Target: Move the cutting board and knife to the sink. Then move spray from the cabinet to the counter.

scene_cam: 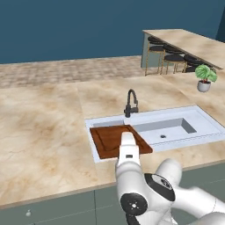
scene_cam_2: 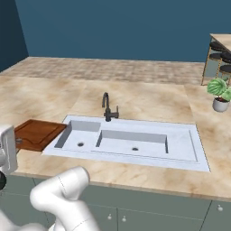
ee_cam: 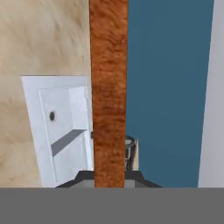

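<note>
While the board (scene_cam: 115, 139) hung at the left end of the sink (scene_cam: 200, 121), partly over the small basin and partly over the counter (scene_cam: 44, 132), the gripper (ee_cam: 109, 177) was pinching it by its near edge. From the hand's own camera the board showed edge-on as a reddish-brown strip running straight up from between the fingertips, with the jaws drawn close against its two faces. In the right base view the board (scene_cam_2: 38, 133) seemed to lie about level, its far corner reaching the sink's rim (scene_cam_2: 63, 131); whether it rested there or floated just above could not be told.

By my judgement the board was stiff and would not sag or bend, so a grip at one edge could carry it. It looked moderately heavy for so narrow a hold, though, and the long part reaching away from the fingers would pull down hard on the pinch. The smooth wood faces could let it swivel or slip between the pads. A hold near the middle of the short edge, well past the groove, seemed the steadiest. Lowering it slowly over the basin would probably keep it from swinging into the faucet (scene_cam: 131, 103).
</note>
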